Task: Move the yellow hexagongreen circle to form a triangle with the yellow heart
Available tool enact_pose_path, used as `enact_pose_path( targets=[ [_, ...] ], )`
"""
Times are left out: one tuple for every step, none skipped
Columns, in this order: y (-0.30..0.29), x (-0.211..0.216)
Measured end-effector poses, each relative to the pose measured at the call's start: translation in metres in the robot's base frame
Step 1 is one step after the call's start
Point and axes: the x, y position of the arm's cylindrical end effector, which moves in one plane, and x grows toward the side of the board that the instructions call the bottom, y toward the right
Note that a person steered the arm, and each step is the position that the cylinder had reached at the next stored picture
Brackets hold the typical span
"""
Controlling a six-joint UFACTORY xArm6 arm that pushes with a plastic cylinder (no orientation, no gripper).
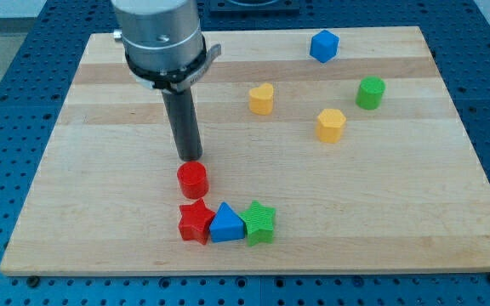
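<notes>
One raised view from beyond the wooden board's (253, 246) near edge, angled down, whole board in frame.

**Eight coloured blocks on a pale wooden board**

The rectangular light-wood board (100, 204) carries everything. Just below my tip (190, 159) stands a red cylinder block (192, 179). Further below, a red star block (196, 222), a blue triangular block (226, 224) and a green star block (259, 222) touch in a row. To the tip's right sit a yellow heart block (262, 99), a yellow hexagon block (331, 124), a green cylinder block (369, 92) and a blue cube block (323, 46).
</notes>
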Motion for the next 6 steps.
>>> enact_pose_path(
  targets=[
    [0.002, 0.015],
    [0.003, 0.017],
    [0.015, 0.006],
    [0.072, 0.0],
    [0.145, 0.001],
    [0.204, -0.028]
  ],
)
